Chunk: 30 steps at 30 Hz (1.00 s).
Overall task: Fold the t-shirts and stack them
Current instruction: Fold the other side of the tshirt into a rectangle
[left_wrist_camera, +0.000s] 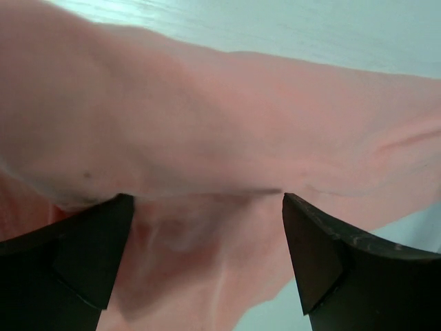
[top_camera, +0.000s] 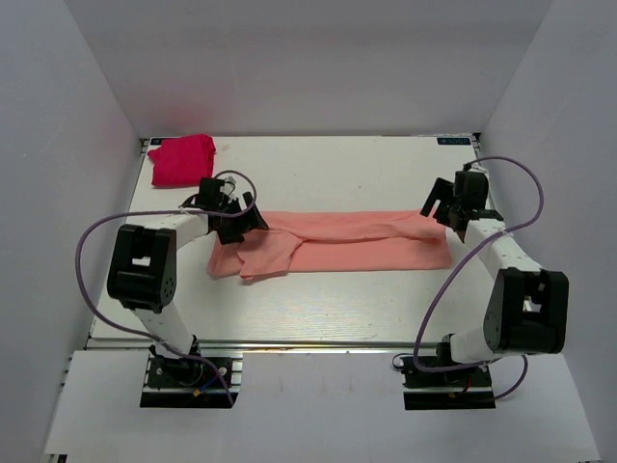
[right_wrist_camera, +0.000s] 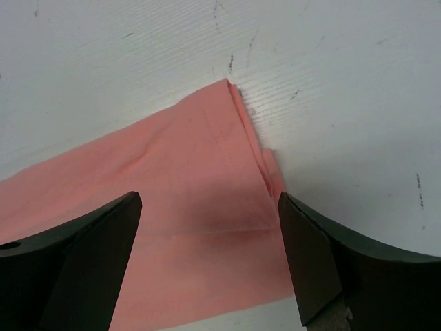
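light: bright, even, from overhead | shadows: soft grey on the walls (top_camera: 87, 96), top view's upper left; dim patch on the salmon t-shirt (right_wrist_camera: 207, 224), lower centre of left wrist view | glare: pale sheen on the table (left_wrist_camera: 289, 31), top of left wrist view | focus: left wrist view blurred, cloth too close; the other views sharp

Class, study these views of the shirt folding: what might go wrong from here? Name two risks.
1. The left end of the pink shirt lies bunched at the open left gripper; folding it now would likely trap wrinkles.
2. The open right gripper hangs over the shirt's layered right edge; it might pinch only the top layer, pulling the fold apart.
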Each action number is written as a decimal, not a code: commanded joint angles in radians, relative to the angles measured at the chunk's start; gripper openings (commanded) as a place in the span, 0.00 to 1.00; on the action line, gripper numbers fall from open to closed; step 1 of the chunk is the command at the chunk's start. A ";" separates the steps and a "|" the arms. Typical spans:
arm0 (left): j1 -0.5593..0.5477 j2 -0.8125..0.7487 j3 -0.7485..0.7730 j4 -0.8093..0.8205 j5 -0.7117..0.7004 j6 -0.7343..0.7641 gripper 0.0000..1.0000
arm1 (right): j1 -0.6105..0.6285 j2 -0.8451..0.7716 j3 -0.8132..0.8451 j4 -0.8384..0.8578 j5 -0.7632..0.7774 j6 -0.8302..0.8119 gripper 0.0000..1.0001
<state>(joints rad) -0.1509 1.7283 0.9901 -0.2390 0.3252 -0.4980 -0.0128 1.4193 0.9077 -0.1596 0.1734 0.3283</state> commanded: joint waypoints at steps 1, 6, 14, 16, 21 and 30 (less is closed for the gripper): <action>-0.006 0.065 0.047 0.015 0.046 0.007 1.00 | -0.004 0.073 0.090 0.040 -0.057 -0.114 0.85; -0.006 0.117 0.059 0.015 0.035 0.018 1.00 | -0.007 0.220 0.192 0.031 -0.104 -0.231 0.72; 0.013 0.186 0.117 -0.058 -0.040 0.041 1.00 | -0.010 0.374 0.289 -0.069 0.005 -0.200 0.73; 0.013 0.195 0.128 -0.077 -0.060 0.050 1.00 | -0.016 0.363 0.260 -0.098 0.029 -0.167 0.73; 0.013 0.195 0.137 -0.109 -0.116 0.059 1.00 | -0.029 0.314 0.197 -0.188 0.075 -0.117 0.73; 0.013 0.186 0.147 -0.121 -0.135 0.078 1.00 | -0.049 0.201 0.091 -0.313 0.018 0.095 0.74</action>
<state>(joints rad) -0.1478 1.8748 1.1568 -0.2626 0.2947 -0.4622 -0.0521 1.6775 1.0340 -0.4213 0.2127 0.3183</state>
